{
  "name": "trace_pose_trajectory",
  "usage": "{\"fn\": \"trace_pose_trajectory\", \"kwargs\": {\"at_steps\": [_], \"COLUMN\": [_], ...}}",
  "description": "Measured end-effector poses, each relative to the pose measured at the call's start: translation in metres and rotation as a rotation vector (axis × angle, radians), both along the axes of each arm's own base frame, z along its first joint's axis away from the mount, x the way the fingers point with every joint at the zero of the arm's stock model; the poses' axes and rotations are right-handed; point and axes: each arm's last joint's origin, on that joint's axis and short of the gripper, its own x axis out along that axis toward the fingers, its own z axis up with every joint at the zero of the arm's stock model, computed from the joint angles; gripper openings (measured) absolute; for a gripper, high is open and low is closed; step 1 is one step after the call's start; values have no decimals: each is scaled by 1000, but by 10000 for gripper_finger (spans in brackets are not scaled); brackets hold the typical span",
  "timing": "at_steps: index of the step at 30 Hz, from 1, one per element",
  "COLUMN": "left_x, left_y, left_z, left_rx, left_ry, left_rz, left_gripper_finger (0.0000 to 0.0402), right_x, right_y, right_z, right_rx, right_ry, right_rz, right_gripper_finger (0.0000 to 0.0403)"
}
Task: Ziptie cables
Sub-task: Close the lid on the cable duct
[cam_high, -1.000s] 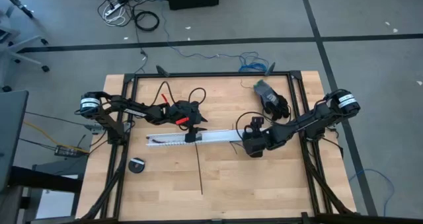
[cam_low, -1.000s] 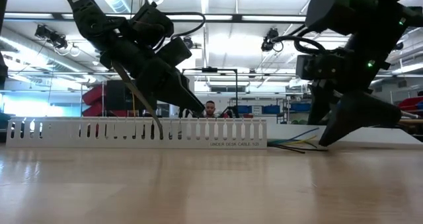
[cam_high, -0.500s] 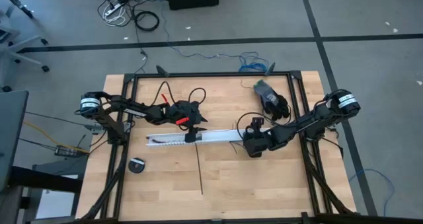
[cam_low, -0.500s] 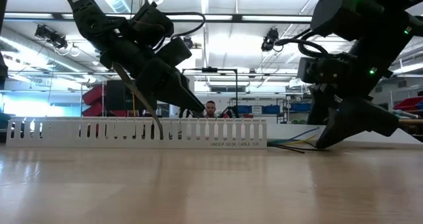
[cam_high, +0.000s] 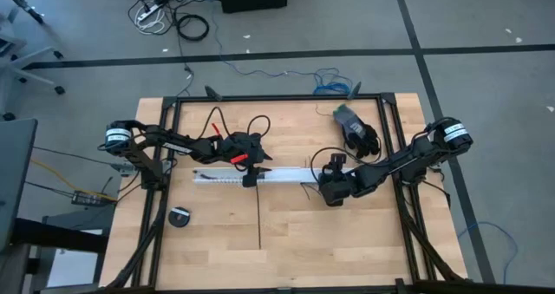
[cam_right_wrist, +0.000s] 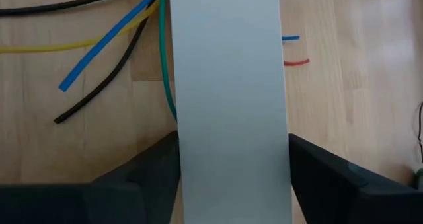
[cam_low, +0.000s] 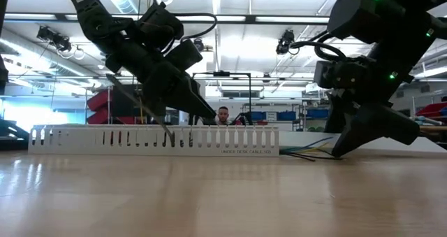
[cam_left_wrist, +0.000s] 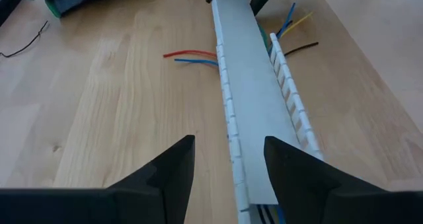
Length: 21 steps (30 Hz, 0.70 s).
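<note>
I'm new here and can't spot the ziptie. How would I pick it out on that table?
Find the long white slotted channel lying across the middle of the wooden table. The ziptie runs from its middle toward the table's near edge. Unlike the short coloured cables at the channel's end, it is one thin, straight black strip.

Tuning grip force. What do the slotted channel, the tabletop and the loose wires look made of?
Slotted channel: likely moulded plastic, matt white, with thin even comb teeth along both walls. Tabletop: wood, pale with visible grain and plank seams, low sheen, possibly sealed. Wires: smooth coloured insulation, probably plastic, in blue, yellow, green and black; no bare conductor shows at the cut ends.
</note>
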Motion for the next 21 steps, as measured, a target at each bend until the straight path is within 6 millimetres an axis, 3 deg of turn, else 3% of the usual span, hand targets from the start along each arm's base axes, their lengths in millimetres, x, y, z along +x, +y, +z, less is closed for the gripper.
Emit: {"fn": "trace_pose_trajectory", "kwargs": {"at_steps": [21], "left_x": [0], "left_y": [0], "left_z": [0], "left_rx": [-1], "left_ry": [3], "left_rz": [0], "left_gripper_finger": [177], "right_x": [17], "right_y": [5], "right_z": [29], "right_rx": [-72], "right_ry": [0], "right_rz": [-11], "right_gripper_finger": [239]}}
